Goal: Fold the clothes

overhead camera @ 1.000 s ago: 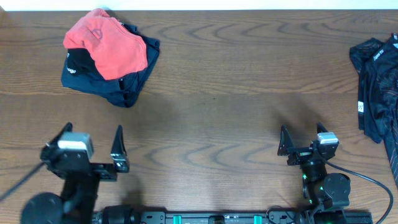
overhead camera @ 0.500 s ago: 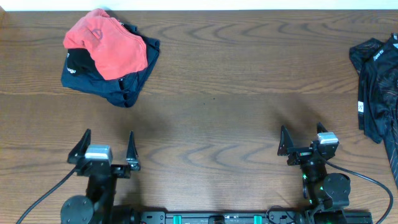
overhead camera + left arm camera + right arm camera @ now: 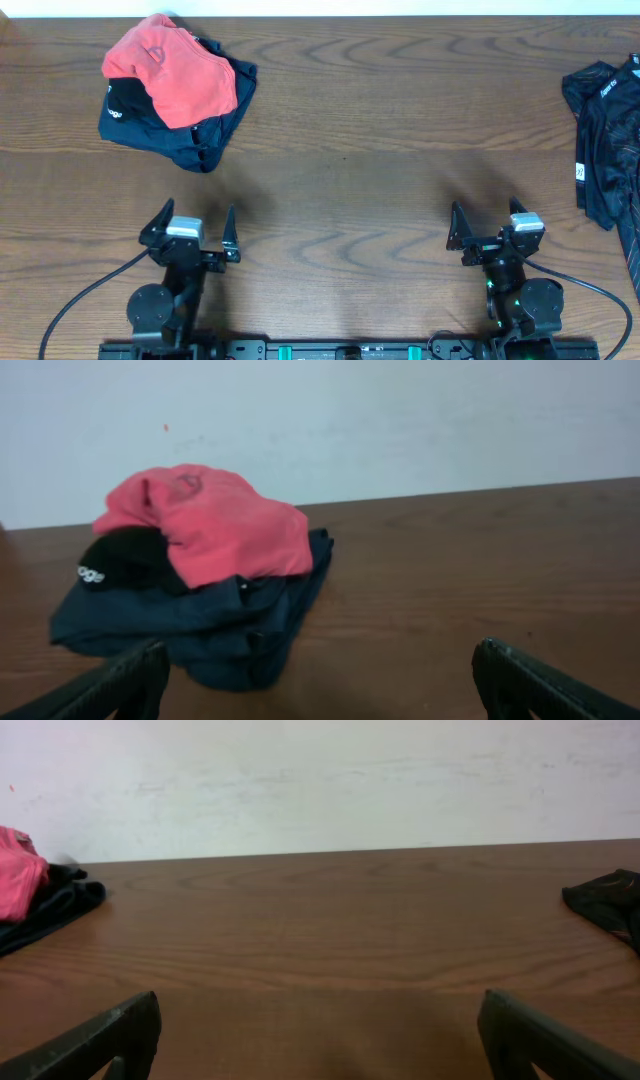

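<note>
A pile of clothes lies at the table's far left: an orange-red garment [image 3: 175,72] on top of navy and black garments [image 3: 185,135]. The left wrist view shows the orange-red garment [image 3: 215,520] over the navy one [image 3: 230,625]. More black clothes [image 3: 605,140] lie at the right edge, and their tip shows in the right wrist view [image 3: 610,900]. My left gripper [image 3: 190,225] is open and empty near the front edge, well short of the pile. My right gripper [image 3: 485,220] is open and empty at the front right.
The wooden table [image 3: 360,150] stretches between the two heaps. A white wall [image 3: 400,420] stands behind the table's far edge. The arm bases and cables sit along the front edge [image 3: 350,350].
My left arm has moved to the right along the front edge and now sits squarer to the table, gripper still open. The right arm and the clothes have not moved.
</note>
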### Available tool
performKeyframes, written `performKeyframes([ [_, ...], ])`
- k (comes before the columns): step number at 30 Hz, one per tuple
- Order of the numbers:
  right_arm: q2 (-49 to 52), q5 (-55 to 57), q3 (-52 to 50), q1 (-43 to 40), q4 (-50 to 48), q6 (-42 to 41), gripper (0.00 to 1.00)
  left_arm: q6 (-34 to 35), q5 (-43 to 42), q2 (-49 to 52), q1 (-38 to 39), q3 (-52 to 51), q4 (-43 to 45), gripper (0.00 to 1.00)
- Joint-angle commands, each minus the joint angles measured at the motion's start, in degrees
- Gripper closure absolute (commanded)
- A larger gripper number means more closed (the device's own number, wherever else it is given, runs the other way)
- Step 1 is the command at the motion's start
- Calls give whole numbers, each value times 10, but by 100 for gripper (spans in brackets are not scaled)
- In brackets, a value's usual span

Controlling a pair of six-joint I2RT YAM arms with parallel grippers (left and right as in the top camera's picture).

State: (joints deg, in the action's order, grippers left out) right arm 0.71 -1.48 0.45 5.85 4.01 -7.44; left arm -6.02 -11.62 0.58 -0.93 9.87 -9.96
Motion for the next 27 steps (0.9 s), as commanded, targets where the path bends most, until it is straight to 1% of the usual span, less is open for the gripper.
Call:
performKeyframes([
  [1,-3,4,-1,-8,1,-8,1,5,-1,-5,7,-23,26,2],
  [11,-3,4,-1,-8,1,-8,1,5,-1,-5,22,-85,43,2],
  [15,-3,4,-1,-8,1,-8,1,5,-1,-5,29,-92,63,2],
  [27,-3,4,-1,-8,1,-8,1,5,-1,-3,30,-93,63,2],
])
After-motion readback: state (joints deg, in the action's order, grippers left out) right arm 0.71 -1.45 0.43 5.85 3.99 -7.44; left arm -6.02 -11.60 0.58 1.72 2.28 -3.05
